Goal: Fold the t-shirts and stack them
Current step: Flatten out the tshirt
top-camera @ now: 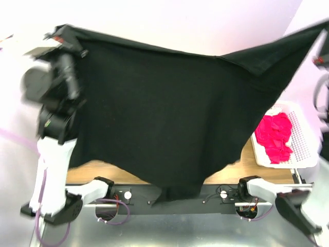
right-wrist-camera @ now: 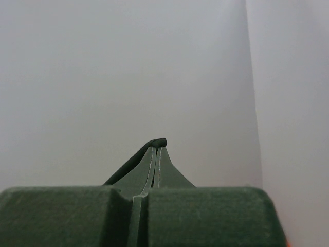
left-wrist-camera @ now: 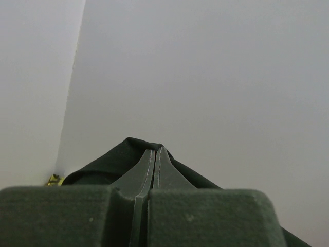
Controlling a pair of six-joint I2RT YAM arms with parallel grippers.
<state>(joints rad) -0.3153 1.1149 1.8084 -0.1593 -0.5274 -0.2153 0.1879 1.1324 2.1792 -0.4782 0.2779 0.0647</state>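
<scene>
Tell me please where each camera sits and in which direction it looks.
Top external: above and behind the arms, looking down on the raised black t-shirt; both bases show.
Left wrist: on the left gripper, facing a pale wall; shut fingers pinch black cloth.
Right wrist: on the right gripper, likewise.
Shared: all show the black t-shirt.

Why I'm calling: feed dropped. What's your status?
Left gripper, right gripper shut on black t-shirt. Shirt stretched aloft between them. Pink t-shirts in white basket, not obstructing.

Wooden table (top-camera: 92, 174) bears white basket (top-camera: 304, 141)
</scene>
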